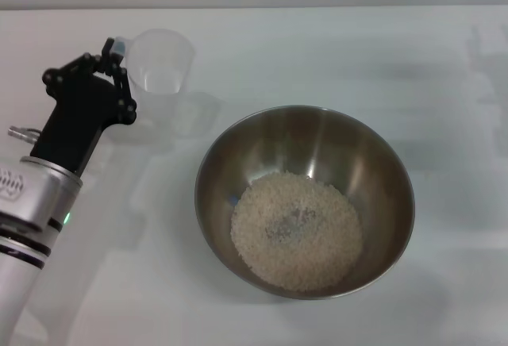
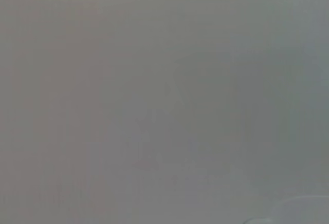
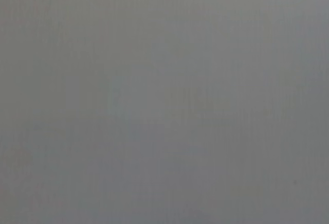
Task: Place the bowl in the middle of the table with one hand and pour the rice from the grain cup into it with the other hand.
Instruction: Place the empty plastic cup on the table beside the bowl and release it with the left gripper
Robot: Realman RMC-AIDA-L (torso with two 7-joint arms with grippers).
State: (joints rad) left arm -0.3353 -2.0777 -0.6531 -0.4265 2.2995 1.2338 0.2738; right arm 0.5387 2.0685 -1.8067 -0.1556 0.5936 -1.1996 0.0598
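1 grain cup [image 1: 161, 62] beside left end effector [image 1: 115, 51]

Only the left arm [image 1: 32, 211] visible, in the head view. Silver cylindrical wrist, ringed near the lower end by thin black bands. Small green light [image 1: 67, 219] glowing on its side, just under a brighter silver collar. Faint slotted marking on the silver shell at the frame edge. Above the collar, a matte black tapered housing widening into the left gripper [image 1: 113, 54]: black linkage bars pinned with small round dark screws, ending in two slim black fingers. Short silver metal stub [image 1: 24, 132] jutting beside the black housing.
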